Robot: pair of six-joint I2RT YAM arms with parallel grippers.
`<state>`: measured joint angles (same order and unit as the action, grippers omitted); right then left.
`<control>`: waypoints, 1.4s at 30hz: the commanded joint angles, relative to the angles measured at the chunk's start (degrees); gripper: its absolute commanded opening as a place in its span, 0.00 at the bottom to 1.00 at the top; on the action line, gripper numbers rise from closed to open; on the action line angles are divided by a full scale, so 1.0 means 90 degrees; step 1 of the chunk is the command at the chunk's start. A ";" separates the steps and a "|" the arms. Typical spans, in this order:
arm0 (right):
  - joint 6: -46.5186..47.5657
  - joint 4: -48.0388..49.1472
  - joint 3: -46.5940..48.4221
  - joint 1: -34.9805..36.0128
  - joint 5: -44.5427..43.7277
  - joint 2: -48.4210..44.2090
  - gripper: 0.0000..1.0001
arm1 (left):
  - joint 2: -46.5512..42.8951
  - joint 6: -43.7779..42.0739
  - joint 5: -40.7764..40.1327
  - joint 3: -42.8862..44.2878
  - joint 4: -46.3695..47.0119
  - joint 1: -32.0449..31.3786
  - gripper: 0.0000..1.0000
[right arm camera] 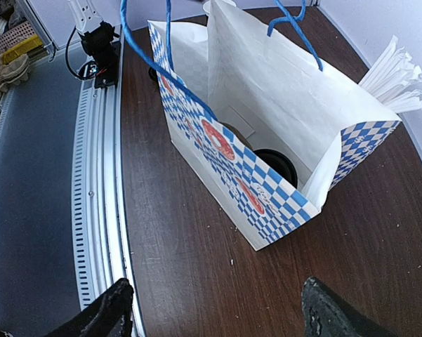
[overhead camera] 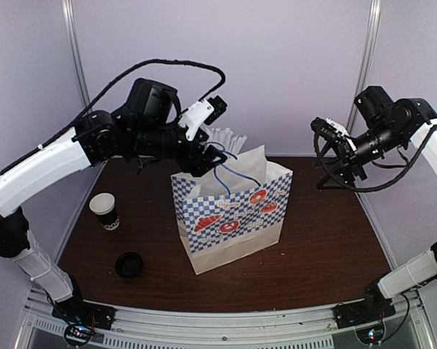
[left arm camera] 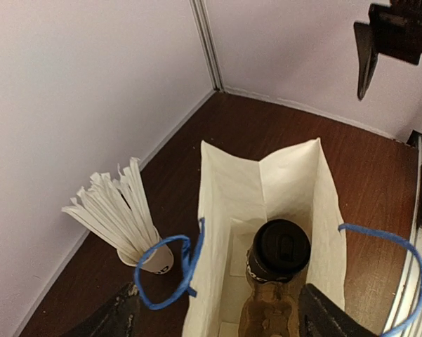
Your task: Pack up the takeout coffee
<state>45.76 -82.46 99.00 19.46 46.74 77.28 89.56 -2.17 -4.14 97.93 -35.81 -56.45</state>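
Note:
The takeout coffee (left arm camera: 279, 247), a black cup with a black lid and white lettering, stands inside the blue-and-white checked paper bag (overhead camera: 233, 211) in the middle of the table. In the right wrist view only its lid (right arm camera: 275, 163) shows through the bag's (right arm camera: 267, 98) open top. My left gripper (left arm camera: 221, 312) hangs open just above the bag's mouth (left arm camera: 232, 189), one finger on each side of the cup and neither touching it. From above, the left gripper (overhead camera: 203, 156) sits over the bag's back left corner. My right gripper (overhead camera: 334, 163) hovers open to the right of the bag, with nothing between its fingers (right arm camera: 326, 312).
A lidless black cup with a white rim (overhead camera: 105, 211) stands at the left, with a loose black lid (overhead camera: 129, 264) nearer the front. A white cup of straws (left arm camera: 119, 210) stands behind the bag by the back wall. Blue handles (left arm camera: 165, 274) stick up from the bag.

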 commanded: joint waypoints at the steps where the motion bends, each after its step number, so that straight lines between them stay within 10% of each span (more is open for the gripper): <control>1: -0.0181 0.0123 0.0241 -0.0072 0.0173 0.0235 0.82 | -0.0387 -0.0364 -0.0229 0.0823 -0.0343 0.0148 0.79; 11: -0.0925 0.0850 0.0179 -0.0147 -0.0476 0.0491 0.80 | 0.1406 0.0731 0.0358 0.2861 -0.1303 0.1886 0.59; 20: -0.1134 0.1007 0.0080 -0.0379 -0.0722 0.0669 0.80 | 0.2811 0.2132 0.3242 0.2954 0.0231 0.3624 0.51; 30: -0.1129 0.1006 -0.0065 -0.0477 -0.1034 0.0965 0.79 | 0.4235 0.2785 0.4087 0.3231 0.1554 0.3713 0.55; 42: -0.1132 0.0887 0.0071 -0.0524 -0.1138 0.1318 0.79 | 0.5118 0.3256 0.4354 0.3555 0.2243 0.3713 0.39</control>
<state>35.83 -73.89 98.85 15.33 37.41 88.23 133.80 25.15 33.71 127.55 -21.37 -23.20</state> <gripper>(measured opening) 0.793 0.400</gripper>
